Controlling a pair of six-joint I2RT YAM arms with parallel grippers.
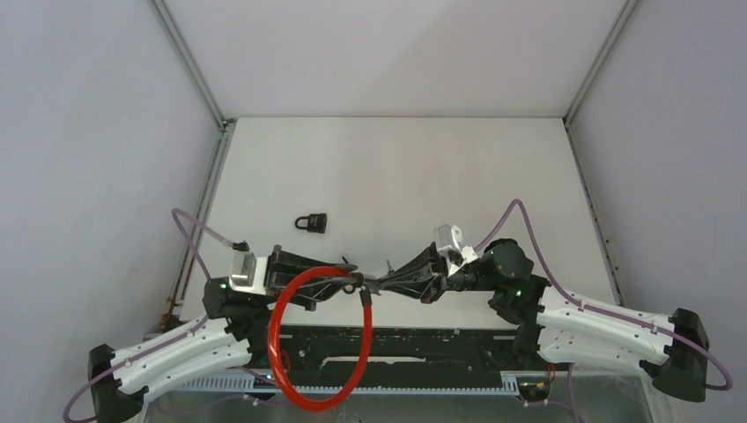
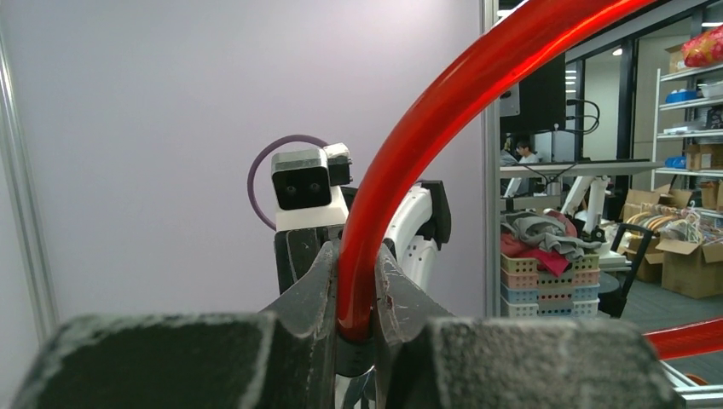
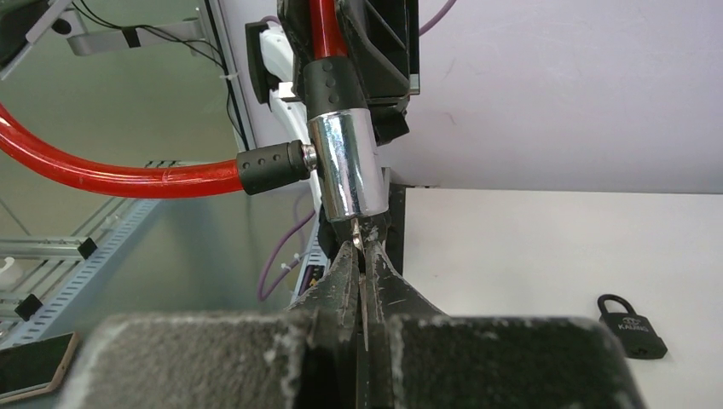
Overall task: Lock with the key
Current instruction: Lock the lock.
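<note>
A red cable lock point(image 1: 280, 326) hangs as a loop off the table's near edge. My left gripper point(image 2: 356, 281) is shut on the red cable point(image 2: 401, 170) just behind its black collar. In the right wrist view the chrome lock cylinder point(image 3: 345, 166) sits below that collar. The cable's black end plug point(image 3: 271, 164) meets the cylinder's side. My right gripper point(image 3: 362, 256) is shut on the flat key point(image 3: 358, 239), whose tip is at the cylinder's bottom face. In the top view the two grippers, left point(image 1: 348, 280) and right point(image 1: 380, 284), face each other tip to tip.
A small black padlock point(image 1: 311, 223) lies on the white table point(image 1: 396, 176) behind the left arm, also visible as the padlock point(image 3: 633, 326) at lower right. Grey enclosure walls stand on three sides. A phone point(image 3: 34, 362) lies below the table edge.
</note>
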